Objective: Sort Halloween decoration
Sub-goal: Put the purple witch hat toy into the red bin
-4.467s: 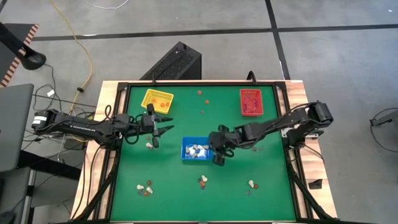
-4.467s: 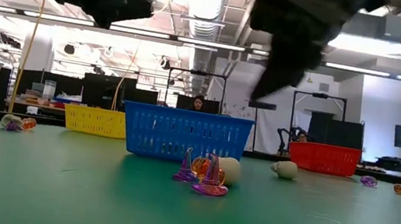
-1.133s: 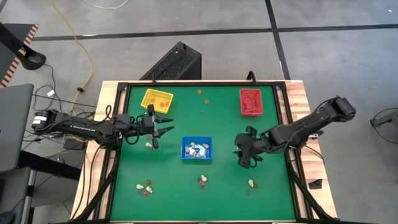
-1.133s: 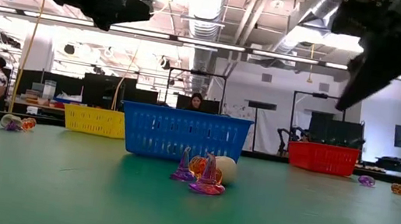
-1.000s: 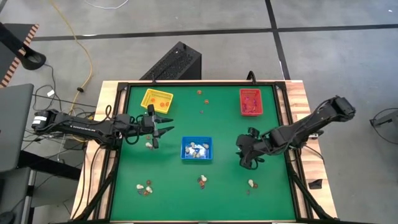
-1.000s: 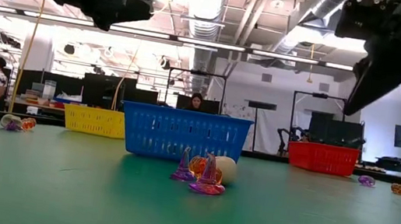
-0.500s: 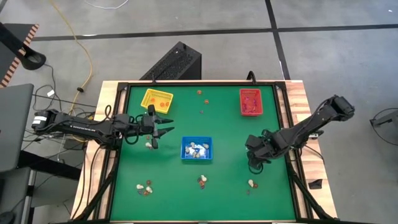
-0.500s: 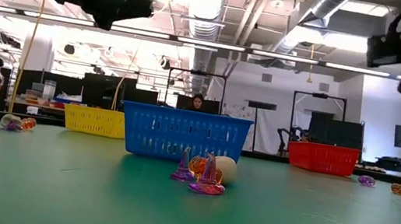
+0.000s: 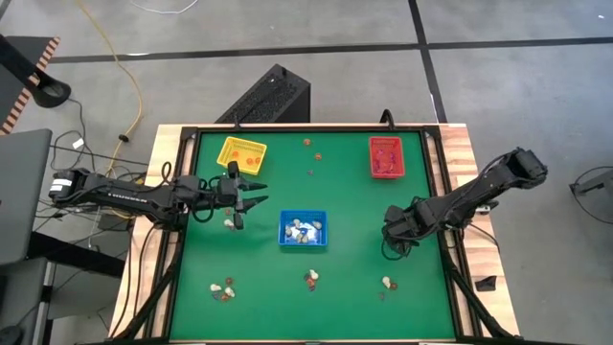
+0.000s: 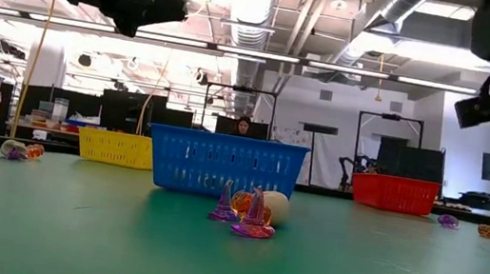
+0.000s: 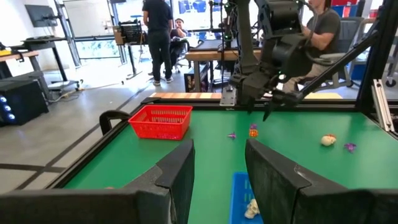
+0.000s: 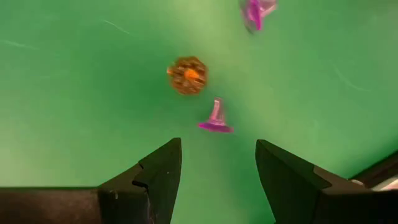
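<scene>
The green desk [image 9: 345, 287] carries three small trays spaced well apart, apparently one for each kind of trinket: the yellow tray [image 9: 241, 153] and red tray [image 9: 386, 157] toward the far edge, the blue tray [image 9: 303, 230] in the middle, already holding several whitish pieces. The left arm waits near the yellow tray, its left gripper [image 11: 217, 177] spread and holding nothing. The right gripper [image 12: 217, 163] hangs over the right side of the desk, fingers spread and empty, looking down on loose Halloween decoration: an orange-brown pumpkin [image 12: 187, 74] and, just beside it, a purple witch hat [image 12: 215, 118], probably the next pick. More trinkets lie scattered near the front edge, so sorting looks only partly done.
</scene>
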Controlling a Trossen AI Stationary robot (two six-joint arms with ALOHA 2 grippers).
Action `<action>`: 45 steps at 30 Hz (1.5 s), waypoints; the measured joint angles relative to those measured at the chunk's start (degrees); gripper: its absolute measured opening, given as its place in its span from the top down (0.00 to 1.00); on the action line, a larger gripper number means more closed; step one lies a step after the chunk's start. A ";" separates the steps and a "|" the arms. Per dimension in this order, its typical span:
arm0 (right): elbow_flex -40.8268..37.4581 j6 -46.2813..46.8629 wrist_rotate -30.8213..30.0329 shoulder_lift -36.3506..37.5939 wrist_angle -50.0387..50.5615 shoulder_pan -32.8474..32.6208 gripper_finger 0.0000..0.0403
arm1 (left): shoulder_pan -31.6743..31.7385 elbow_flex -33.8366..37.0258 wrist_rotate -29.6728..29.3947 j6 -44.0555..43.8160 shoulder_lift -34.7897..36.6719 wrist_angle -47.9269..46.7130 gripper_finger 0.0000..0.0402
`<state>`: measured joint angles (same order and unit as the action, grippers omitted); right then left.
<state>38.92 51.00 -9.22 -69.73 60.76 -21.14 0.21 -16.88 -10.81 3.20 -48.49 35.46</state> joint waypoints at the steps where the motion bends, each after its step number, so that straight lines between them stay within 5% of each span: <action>1: -0.43 -0.12 -0.04 0.00 0.12 0.52 0.42 | 0.00 0.00 0.00 0.00 0.00 0.00 0.67; 20: -7.52 -5.78 2.34 0.04 -9.44 7.95 0.44 | 0.00 0.00 -0.11 0.58 -0.37 -0.09 0.67; 35: -7.36 -6.03 3.83 0.13 -10.66 8.10 0.81 | 0.00 0.00 -0.11 0.61 -0.37 -0.07 0.67; 45: -4.39 -7.94 5.05 -0.02 -9.97 8.06 0.95 | 0.00 0.00 -0.11 0.61 -0.37 -0.07 0.67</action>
<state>34.53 43.06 -4.17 -69.76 50.79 -13.08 0.21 -16.88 -10.92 3.81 -48.86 35.39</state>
